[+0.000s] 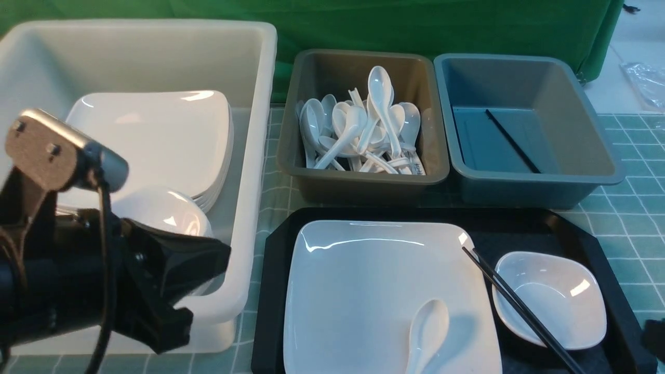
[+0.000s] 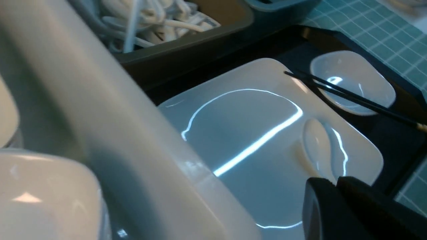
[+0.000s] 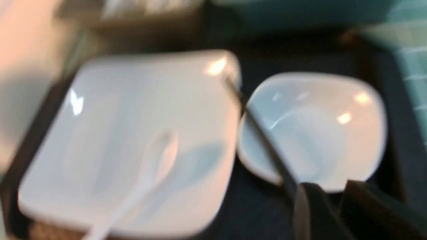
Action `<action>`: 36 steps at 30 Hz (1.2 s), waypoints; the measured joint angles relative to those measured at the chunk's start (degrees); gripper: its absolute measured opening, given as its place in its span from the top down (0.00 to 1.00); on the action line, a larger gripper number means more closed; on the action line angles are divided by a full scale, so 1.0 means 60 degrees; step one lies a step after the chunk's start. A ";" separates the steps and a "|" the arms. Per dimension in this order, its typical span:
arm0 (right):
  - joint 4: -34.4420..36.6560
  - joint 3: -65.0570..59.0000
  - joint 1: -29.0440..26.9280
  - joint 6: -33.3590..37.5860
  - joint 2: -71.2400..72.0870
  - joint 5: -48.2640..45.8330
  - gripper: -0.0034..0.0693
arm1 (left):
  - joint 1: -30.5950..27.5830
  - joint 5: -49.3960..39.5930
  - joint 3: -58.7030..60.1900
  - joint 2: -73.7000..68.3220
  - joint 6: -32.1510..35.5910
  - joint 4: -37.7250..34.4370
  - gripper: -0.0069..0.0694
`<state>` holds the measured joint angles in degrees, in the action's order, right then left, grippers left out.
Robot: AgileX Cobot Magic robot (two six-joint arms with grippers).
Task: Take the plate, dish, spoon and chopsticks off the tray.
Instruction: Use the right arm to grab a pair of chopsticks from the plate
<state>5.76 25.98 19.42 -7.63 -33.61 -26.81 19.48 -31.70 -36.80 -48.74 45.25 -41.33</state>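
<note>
White plastic tub (image 1: 254, 130) at far left: a stack of square plates (image 1: 156, 140) leaning in it, with a stack of small bowl-like dishes (image 1: 166, 213) in front of the plates. Brown tub (image 1: 363, 182) next: a tangled heap of white soup spoons (image 1: 358, 135). Blue-grey tub (image 1: 571, 119) beyond: one thin black stick (image 1: 511, 140) lying slantwise on the floor; single or pair, cannot tell. All sit on a counter (image 1: 634, 208) under green gridded cloth.

Black tray (image 1: 571, 228) sits near side, in front of the brown and blue-grey tubs. On it, the plate (image 1: 363, 291) fills the left; the spoon (image 1: 428, 327) lies on the plate's near right part, bowl up. The chopsticks (image 1: 519, 306) bridge the plate's far right corner and the dish's rim. The dish (image 1: 556, 301) sits on the tray floor, just right of the plate.

Left arm (image 1: 52, 270) hangs over the white tub's near wall. Left pincer (image 2: 336, 181) has its fingers pressed together, empty. Right pincer (image 3: 337, 196) hovers well above the near end of the chopsticks, beside the dish. That view is blurred: a slim gap shows between the fingers, and they do not nip the sticks.

Count: three tubs, one tray. On the tray are one plate, one spoon, one dish and two chopsticks. Heap and stacks are too crowded to count.
</note>
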 joint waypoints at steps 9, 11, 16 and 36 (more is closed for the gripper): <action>-0.1321 0.3958 0.0866 0.2186 -0.6841 -0.3126 0.60 | 0.0370 -0.0919 0.0000 0.0414 0.0100 0.0425 0.87; -0.1216 0.4652 0.0565 0.2662 -0.7704 -0.3259 0.55 | 0.0370 -0.0982 0.0000 0.0775 0.0133 0.0463 0.87; 0.0253 0.5246 -0.0264 0.3807 -0.8681 -0.3245 0.45 | 0.0370 -0.0980 0.0000 0.1534 0.0178 0.0641 0.87; 0.0874 0.5254 -0.1124 0.4555 -1.1144 -0.1849 0.38 | 0.0370 -0.0474 0.0196 0.1757 0.0178 0.0788 0.87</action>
<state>11.00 57.50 12.68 19.70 -100.47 -37.90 21.70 -34.55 -35.63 -38.20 46.32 -36.60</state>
